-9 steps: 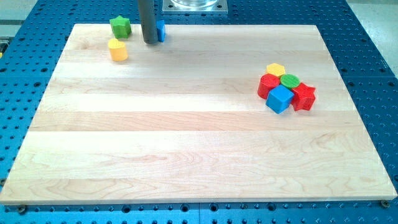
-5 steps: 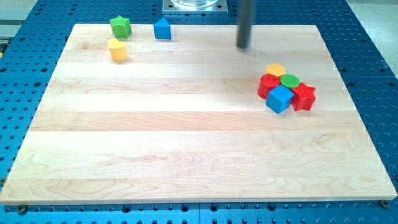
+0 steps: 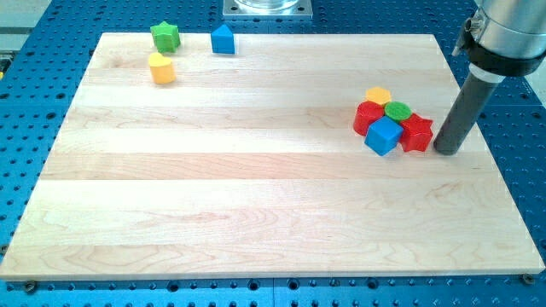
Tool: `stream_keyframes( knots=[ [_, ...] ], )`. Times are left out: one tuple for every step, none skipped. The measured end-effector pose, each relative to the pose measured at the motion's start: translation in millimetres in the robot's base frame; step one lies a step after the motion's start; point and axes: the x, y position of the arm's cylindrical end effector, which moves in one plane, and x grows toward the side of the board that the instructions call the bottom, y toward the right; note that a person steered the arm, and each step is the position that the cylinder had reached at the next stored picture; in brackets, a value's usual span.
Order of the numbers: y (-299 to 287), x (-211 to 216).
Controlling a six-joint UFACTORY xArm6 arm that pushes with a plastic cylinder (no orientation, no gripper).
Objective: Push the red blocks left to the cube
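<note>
You had the wooden board [image 3: 256, 188] lying flat on the blue perforated table [image 3: 520, 128], filling most of the view. Your arm ended in a plain dark rod [image 3: 465, 107] with no jaws to spread or press together, so it pinched nothing. It came down from the view's top right, and my tip [image 3: 446, 152] rested on the board just to the view's right of the cluster, close beside the red star-shaped block [image 3: 418, 134]; whether they touched could not be told.

The cluster sat at the board's right side, tightly packed. The blue cube [image 3: 384, 136] was at its lower front, with the red star-shaped block against its right and a second red block [image 3: 368, 117], shape unclear, against its upper left. A green round block [image 3: 397, 110] sat just above the cube between the two red ones, and a yellow hexagonal block [image 3: 378, 95] sat at the top.

Well apart, at the board's top left, you had a green star-like block [image 3: 165, 36], a yellow block [image 3: 161, 67] just below it, and a blue house-shaped block [image 3: 223, 39] to their right.
</note>
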Motion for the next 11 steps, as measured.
stream_keyframes(
  knots=[
    [-20.6,-1.0],
    [-45.9,-7.6],
    [-71.7,-12.2],
    [-126.4,-13.8],
    [-140.7,-14.9],
    [-138.0,-18.6],
    [-168.7,-33.2],
    [-189.2,-40.6],
    [-116.1,-33.5],
    [-90.0,-52.6],
    [-95.2,-70.0]
  ],
)
